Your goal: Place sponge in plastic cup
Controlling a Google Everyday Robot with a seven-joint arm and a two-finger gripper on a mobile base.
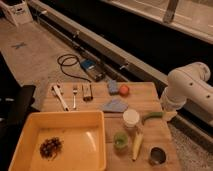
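The sponge [113,87] is a small thick blue block at the far middle of the wooden table [150,97], touching or almost touching a red ball [124,90] on its right. The plastic cup [120,141] is a short translucent green cup standing upright near the table's front, just right of the yellow tray. My white arm [187,87] comes in from the right. Its lower end, with the gripper [169,115], hangs at the table's right edge, well right of the sponge and behind and to the right of the cup.
A yellow tray [35,122] holding a dark clump fills the front left. A blue-grey cloth [115,105], a white-topped container [131,119], a banana [137,145], a green vegetable [151,116] and a dark metal cup [157,156] surround the cup. Utensils [75,95] lie at the back left.
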